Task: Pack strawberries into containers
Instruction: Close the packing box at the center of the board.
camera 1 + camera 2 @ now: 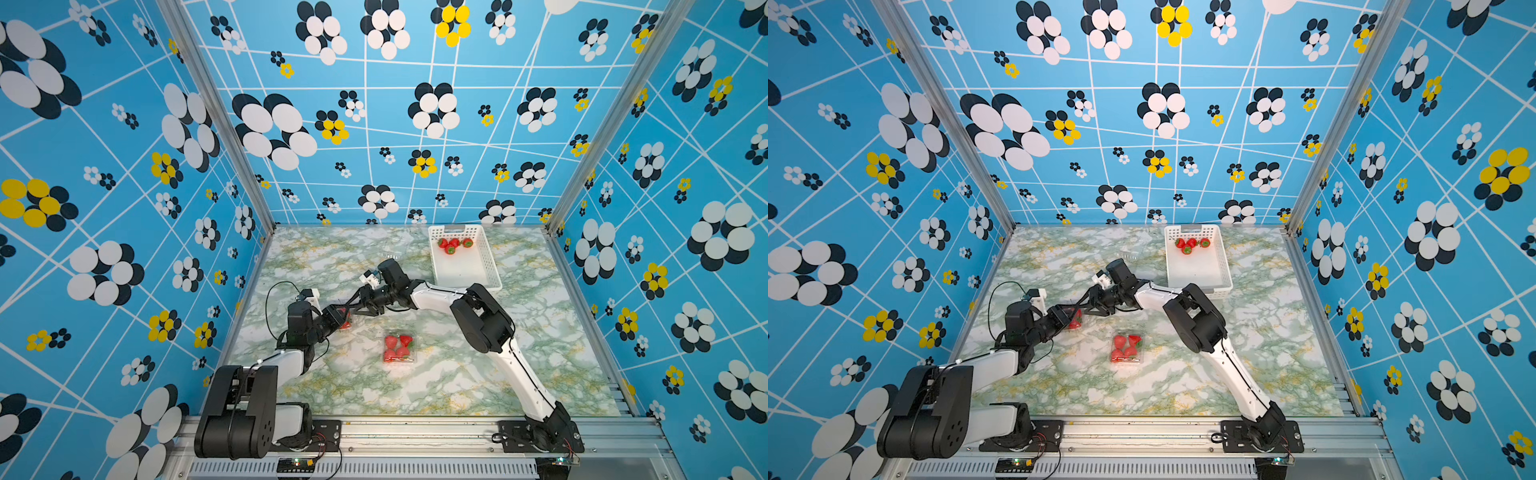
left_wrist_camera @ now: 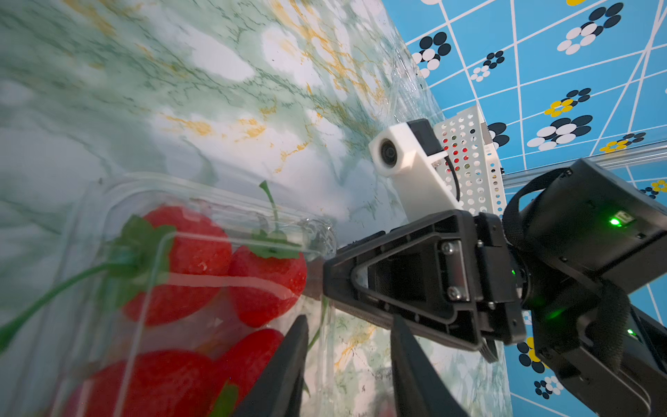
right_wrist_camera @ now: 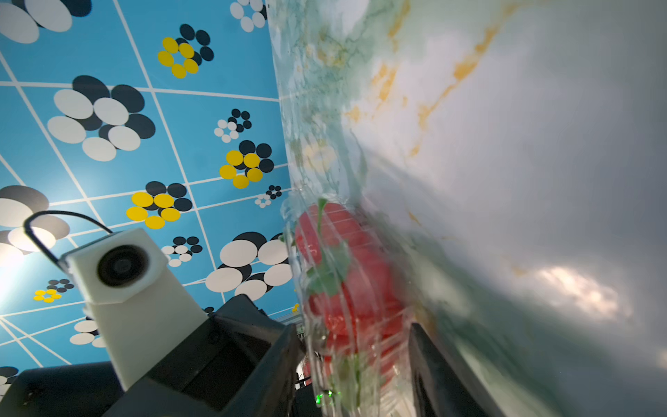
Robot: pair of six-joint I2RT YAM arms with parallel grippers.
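Note:
A clear container [image 2: 151, 231] holding several red strawberries [image 2: 187, 260] lies on the marble table, left of centre in both top views, between my two grippers. My right gripper [image 3: 355, 361] is shut on one end of this container, one finger on its top and the other next to the table. My left gripper [image 2: 348, 361] is open and straddles the container's side wall, one finger over the strawberries, the other over bare table. In a top view the two grippers meet at this container [image 1: 345, 321]. A second container [image 1: 400, 347] with several strawberries sits mid-table.
A white perforated basket [image 1: 492, 266] stands at the back right with several loose strawberries [image 1: 454, 244] at its far end. A faint clear plastic container [image 1: 390, 251] lies beside it towards the back. Patterned blue walls enclose the table on three sides.

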